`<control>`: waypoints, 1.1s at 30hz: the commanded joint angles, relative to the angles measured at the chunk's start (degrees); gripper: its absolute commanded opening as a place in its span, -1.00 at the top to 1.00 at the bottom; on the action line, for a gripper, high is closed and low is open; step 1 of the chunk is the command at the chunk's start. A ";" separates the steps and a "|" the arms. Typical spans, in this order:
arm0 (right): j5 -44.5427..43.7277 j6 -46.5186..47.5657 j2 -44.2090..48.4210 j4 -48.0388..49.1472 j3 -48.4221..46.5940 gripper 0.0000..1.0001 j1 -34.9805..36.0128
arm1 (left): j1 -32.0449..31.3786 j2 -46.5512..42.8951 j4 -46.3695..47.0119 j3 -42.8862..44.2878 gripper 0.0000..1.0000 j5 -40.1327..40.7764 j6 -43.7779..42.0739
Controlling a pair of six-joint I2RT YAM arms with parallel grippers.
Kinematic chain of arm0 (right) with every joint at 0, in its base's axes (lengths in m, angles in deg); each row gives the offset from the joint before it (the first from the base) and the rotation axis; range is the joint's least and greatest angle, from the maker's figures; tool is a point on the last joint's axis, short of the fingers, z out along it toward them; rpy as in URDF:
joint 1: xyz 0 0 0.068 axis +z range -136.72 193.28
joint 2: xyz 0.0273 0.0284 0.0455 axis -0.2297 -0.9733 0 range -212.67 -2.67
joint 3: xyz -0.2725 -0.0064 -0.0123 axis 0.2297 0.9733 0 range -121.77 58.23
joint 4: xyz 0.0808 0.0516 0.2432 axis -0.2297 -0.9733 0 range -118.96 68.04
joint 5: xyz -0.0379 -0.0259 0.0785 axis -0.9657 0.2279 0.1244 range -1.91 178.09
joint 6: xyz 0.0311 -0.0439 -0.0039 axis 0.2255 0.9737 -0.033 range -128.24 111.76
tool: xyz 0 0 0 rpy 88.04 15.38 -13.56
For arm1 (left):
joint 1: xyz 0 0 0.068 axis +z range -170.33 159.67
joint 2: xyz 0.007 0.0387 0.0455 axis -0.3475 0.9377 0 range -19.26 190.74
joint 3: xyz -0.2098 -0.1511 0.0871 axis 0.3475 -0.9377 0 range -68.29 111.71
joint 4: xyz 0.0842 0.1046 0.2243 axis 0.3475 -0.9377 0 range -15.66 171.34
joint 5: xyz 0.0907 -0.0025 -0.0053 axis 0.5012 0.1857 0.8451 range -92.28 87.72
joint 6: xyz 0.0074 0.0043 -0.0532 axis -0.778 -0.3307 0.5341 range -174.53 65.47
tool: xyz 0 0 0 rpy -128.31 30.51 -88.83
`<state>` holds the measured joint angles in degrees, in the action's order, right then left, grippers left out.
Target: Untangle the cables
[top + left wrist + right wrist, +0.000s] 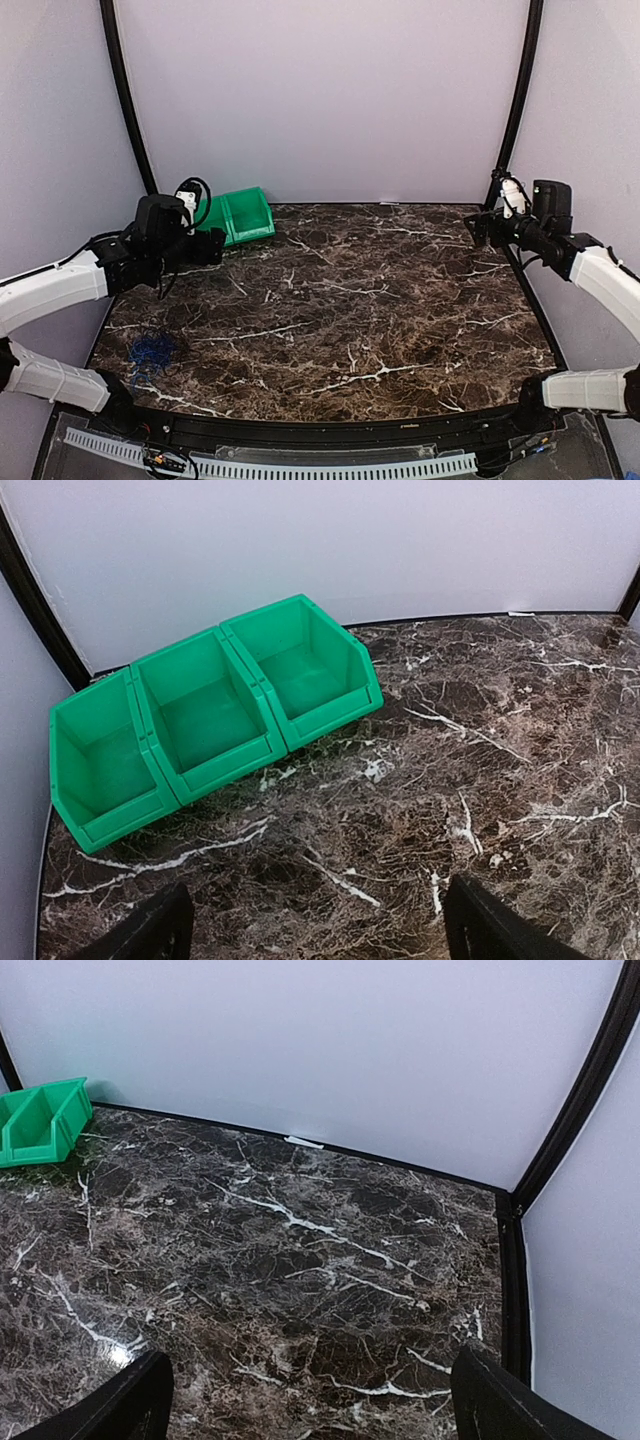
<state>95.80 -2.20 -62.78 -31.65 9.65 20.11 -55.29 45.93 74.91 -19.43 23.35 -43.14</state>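
Left gripper point(318, 935) and right gripper point(310, 1410) both gape empty; the cables point(152, 350) are only a blurry blue tangle on the worktop point(350, 300).

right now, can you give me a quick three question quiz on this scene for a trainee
1. True or false: the blue cable tangle lies inside one of the green bins.
2. How many green bins stand in the row? A two, B three, C four.
3. Fill in: the left fingers and the right fingers are both ___ and hold nothing.

Key: 1 false, it lies on the marble table near the left front corner, apart from the bins. 2 B. 3 open.
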 commanded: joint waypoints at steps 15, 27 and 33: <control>19.24 8.70 -3.07 14.00 10.22 -0.97 -5.61 | 6.94 21.81 -2.06 12.89 -0.95 -3.49 13.65; 25.44 12.73 -3.64 16.16 11.68 -0.97 -6.08 | 12.93 43.56 -5.20 36.37 -0.90 -2.82 17.82; 25.87 13.66 -3.76 16.45 11.82 -0.97 -6.16 | 17.26 51.17 0.27 40.48 -0.97 -9.64 15.91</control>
<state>120.34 10.15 -66.41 -17.64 20.80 14.32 -40.43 94.39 72.30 18.78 18.48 -26.46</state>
